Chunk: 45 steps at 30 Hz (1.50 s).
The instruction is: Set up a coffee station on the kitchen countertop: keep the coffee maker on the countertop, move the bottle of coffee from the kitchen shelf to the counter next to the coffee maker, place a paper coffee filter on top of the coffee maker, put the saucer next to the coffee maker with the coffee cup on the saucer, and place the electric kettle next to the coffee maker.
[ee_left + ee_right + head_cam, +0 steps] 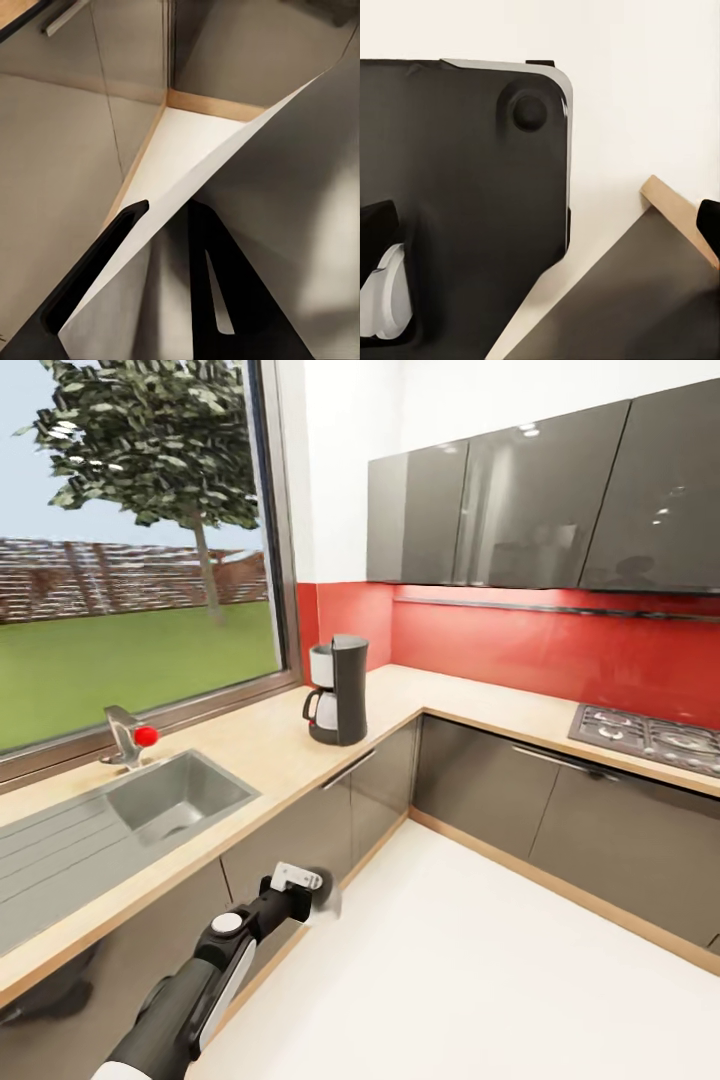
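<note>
Wooden countertop (260,745) wraps the corner under a red backsplash, with the coffee maker (338,690) standing near the window. Down by the cabinets, my left gripper (161,217) is pinched on the paper coffee filter (247,217): featherlight, floppy, easily creased, best held at its edge. My right gripper's state I cannot tell. No readable labels anywhere.
</note>
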Available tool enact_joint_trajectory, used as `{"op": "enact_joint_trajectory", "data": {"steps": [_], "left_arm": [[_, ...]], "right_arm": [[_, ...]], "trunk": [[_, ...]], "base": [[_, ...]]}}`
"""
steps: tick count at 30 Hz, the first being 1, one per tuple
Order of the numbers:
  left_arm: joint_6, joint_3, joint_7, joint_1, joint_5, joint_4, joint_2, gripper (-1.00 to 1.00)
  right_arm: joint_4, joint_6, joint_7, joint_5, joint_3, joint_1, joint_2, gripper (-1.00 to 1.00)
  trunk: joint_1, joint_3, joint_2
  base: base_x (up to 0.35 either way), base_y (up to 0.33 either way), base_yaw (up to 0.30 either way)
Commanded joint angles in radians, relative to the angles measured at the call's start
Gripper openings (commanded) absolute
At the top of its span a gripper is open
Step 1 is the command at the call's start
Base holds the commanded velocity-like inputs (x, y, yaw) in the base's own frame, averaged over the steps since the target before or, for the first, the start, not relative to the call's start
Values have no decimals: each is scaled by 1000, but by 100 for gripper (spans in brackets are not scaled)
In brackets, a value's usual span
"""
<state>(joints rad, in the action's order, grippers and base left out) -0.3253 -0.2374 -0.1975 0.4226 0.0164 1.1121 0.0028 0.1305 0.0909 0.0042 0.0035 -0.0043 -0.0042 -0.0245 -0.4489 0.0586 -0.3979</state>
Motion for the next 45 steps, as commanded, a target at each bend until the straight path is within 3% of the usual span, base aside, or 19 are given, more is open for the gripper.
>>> {"op": "enact_joint_trajectory", "data": {"steps": [1, 45], "left_arm": [[-6, 0, -3, 1, 0, 2, 0, -100], [-6, 0, -2, 1, 0, 2, 0, -100]], "right_arm": [[0, 3, 0, 1, 0, 0, 0, 100], [1, 3, 3, 0, 0, 0, 1, 100]], "trunk": [[-1, 2, -2], [-1, 2, -2]], "base": [[254, -178, 0], [260, -169, 0]]}}
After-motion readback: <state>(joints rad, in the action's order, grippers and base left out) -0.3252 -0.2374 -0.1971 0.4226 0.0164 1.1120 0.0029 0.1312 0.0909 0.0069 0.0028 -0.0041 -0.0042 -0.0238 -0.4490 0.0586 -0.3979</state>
